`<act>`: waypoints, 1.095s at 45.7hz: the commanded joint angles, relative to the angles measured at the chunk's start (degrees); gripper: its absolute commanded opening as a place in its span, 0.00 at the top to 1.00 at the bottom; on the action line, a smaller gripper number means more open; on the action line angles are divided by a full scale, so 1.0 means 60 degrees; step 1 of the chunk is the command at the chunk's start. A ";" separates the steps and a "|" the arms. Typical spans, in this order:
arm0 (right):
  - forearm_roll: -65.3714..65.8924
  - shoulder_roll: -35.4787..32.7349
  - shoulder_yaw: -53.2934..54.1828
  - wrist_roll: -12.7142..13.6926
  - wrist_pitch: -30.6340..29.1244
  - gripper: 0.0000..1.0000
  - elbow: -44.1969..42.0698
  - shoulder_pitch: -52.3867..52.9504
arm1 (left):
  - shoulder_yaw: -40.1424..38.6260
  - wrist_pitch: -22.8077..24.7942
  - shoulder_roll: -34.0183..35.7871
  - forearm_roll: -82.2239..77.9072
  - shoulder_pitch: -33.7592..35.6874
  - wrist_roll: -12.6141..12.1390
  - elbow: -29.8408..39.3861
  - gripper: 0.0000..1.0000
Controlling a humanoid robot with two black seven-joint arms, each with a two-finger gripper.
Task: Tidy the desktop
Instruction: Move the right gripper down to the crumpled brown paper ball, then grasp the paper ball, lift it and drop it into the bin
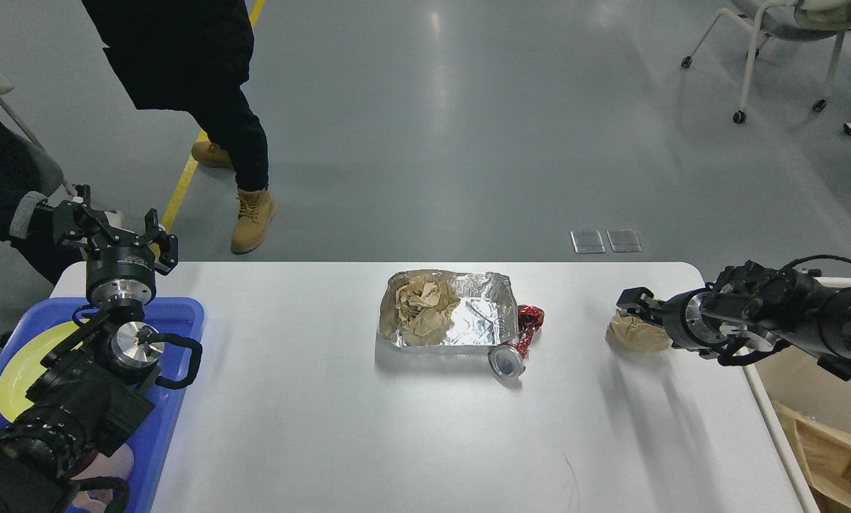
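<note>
The left arm is rising from the lower left, its wrist pointing up and away, the left gripper (pixel 115 224) standing with fingers spread apart. The right arm is reaching in from the right, its right gripper (pixel 635 305) pointing mostly down, tilted leftward, finger spacing unclear.

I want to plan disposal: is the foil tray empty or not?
Not empty: crumpled brown paper lies inside the foil tray at its left side.

You see bright, even overhead light; glare streaks the floor (pixel 439 78), soft shadows lie on the desktop (pixel 325 427), focus sharp.
</note>
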State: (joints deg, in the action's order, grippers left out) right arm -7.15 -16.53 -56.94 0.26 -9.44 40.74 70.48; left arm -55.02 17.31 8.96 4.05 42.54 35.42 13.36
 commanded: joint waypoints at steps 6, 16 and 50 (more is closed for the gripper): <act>-0.0053 0.0147 -0.0149 0.0044 0.0768 0.42 -0.0140 -0.0510 | 0.0000 0.0000 0.0001 -0.0001 0.0000 0.0000 0.0000 0.03; -0.0067 0.0162 -0.0003 0.0059 0.0841 0.94 -0.0097 -0.0584 | 0.0000 0.0000 0.0001 -0.0001 0.0000 0.0000 0.0000 0.03; -0.0141 -0.3705 -0.0603 0.0044 -0.1223 1.00 0.5499 0.7705 | 0.0000 0.0000 0.0001 -0.0001 0.0000 0.0000 0.0000 0.03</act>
State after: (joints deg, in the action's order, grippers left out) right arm -7.63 -36.41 -59.52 0.52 -11.34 72.95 108.50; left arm -55.02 17.31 8.97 4.08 42.54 35.42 13.36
